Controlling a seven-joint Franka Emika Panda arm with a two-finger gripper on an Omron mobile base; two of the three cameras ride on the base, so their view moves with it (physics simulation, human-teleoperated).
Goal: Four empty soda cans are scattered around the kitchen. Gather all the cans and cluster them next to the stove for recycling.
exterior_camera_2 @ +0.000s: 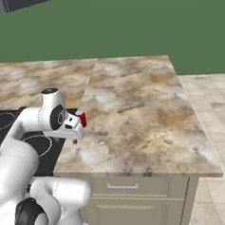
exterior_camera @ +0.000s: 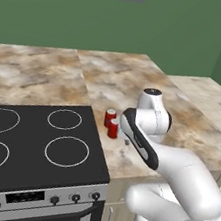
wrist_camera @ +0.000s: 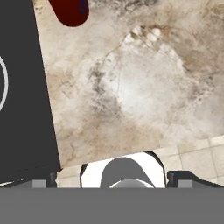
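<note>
Two soda cans (exterior_camera: 111,123) stood touching on the marble counter (exterior_camera: 122,79), just beside the stove's (exterior_camera: 31,145) right edge. The gripper (exterior_camera: 126,141) hung just beside them with jaws spread wide, holding nothing (the arm's own wrist hid much of the hand). Cabinet drawers (exterior_camera_2: 139,188) sat below the counter.

Arm hides part of soda cans (exterior_camera: 112,123); stove (exterior_camera: 31,145) cut by left edge; tool fingertips barely visible.
</note>
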